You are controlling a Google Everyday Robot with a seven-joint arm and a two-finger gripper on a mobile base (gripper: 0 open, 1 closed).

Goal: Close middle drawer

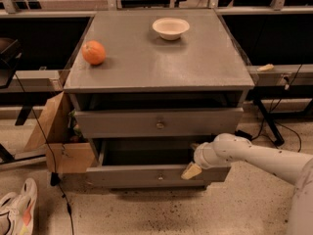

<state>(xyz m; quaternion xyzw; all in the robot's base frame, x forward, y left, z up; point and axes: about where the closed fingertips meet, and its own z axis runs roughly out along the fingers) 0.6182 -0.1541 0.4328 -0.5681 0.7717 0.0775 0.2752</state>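
Note:
The middle drawer (137,176) is the low-fronted grey drawer with a small knob, and it is pulled out from the grey cabinet (156,58) with its dark inside showing. My gripper (191,170) is on the end of the white arm that comes in from the right. It sits at the top edge of the drawer's front panel, right of the knob, and its tan tip touches the panel. The taller-fronted drawer (160,123) above stands slightly out. The lowest drawer is hidden.
An orange (93,52) and a white bowl (170,28) sit on the cabinet top. An open cardboard box (56,143) leans against the cabinet's left side. A shoe (17,212) lies on the floor at lower left. Cables and a stand leg (271,126) are at the right.

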